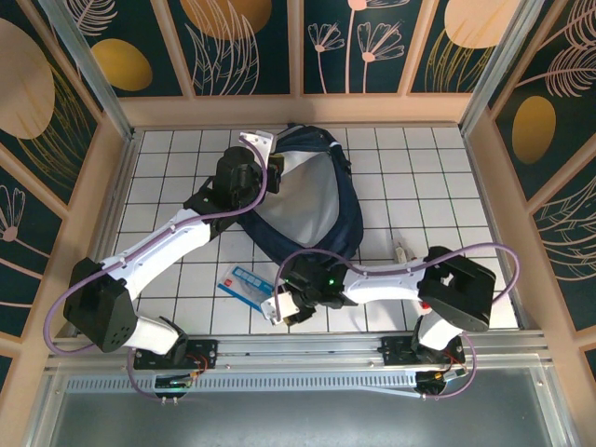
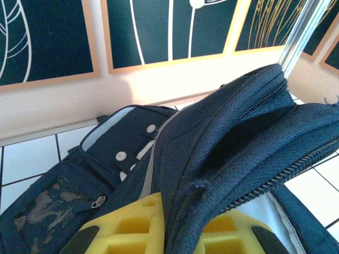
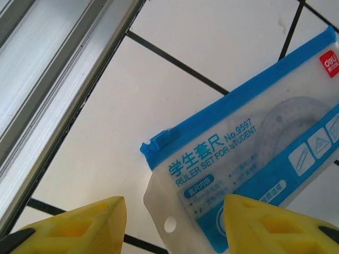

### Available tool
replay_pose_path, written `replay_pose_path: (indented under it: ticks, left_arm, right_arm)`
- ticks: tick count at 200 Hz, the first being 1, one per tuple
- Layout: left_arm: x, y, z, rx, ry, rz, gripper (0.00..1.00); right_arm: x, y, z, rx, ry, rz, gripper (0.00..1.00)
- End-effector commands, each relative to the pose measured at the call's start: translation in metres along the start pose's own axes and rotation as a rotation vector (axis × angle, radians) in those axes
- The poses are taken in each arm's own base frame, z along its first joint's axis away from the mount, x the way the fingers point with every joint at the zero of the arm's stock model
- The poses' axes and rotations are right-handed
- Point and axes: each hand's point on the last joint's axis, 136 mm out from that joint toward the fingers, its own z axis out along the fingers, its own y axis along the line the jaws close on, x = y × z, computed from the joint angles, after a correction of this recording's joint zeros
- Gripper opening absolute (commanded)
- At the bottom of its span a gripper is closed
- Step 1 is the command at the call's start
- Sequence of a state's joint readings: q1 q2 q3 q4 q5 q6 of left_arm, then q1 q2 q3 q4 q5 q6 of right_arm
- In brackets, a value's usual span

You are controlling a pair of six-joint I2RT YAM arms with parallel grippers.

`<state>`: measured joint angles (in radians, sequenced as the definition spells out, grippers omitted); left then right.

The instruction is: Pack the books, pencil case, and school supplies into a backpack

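We start with the white tiled surface (image 1: 419,177), which carries everything. On it lies the navy backpack (image 1: 349,209), its mouth pulled wide so the pale lining faces up. We judge that holding it open is the left arm's job. The left fingers (image 2: 127,230) are clamped together on a fold of the zippered rim. The blue fabric bunches between the yellow pads and rises just beyond them, so the opening stands off the surface rather than slumping shut.

Next in size is the ruler-set pouch (image 3: 249,153), a flat translucent sleeve with a blue zip strip. It lies on the tiles beside the metal rail (image 3: 47,79), near the bag but outside it. The right fingers (image 3: 79,222) stand apart above it, one pad to either side of its punched corner, with the corner itself in the gap between them. We see no grip yet. That straddle looks to us like the line-up for a pinch on the corner, since a flat sleeve offers little else to take hold of. Our guess is that lifting it from the tiles will call for a low, careful close.

Smallest is a whitish stick (image 1: 400,251). It lies on the surface well away from the right fingers, back along that arm, untouched and outside the bag.
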<state>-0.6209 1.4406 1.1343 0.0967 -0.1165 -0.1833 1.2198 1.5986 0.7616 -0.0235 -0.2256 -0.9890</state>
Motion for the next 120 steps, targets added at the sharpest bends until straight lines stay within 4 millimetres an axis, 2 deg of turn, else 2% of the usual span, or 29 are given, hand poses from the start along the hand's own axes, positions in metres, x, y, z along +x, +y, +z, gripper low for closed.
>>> replay_pose_path:
  ticks: [1,43,90,105,120]
  left_arm:
    - [-0.041,-0.003,-0.012,0.011,-0.138,-0.022,0.00]
    - [-0.041,-0.004,-0.011,0.017,-0.137,-0.024,0.00]
    - [-0.044,-0.007,-0.012,0.031,-0.140,-0.027,0.00]
    - [-0.044,-0.007,-0.013,0.031,-0.139,-0.024,0.00]
    - [-0.043,-0.007,-0.014,0.029,-0.140,-0.027,0.00]
  right_arm:
    - [0.003,-0.004,0.008,0.052,0.017,-0.056,0.51]
    - [0.010,0.000,0.018,0.102,0.048,-0.101,0.49]
    - [0.013,0.004,0.021,0.096,0.057,-0.116,0.49]
    - [0.014,0.000,0.022,0.153,0.072,-0.140,0.43]
    - [0.016,-0.003,0.023,0.208,0.077,-0.164,0.32]
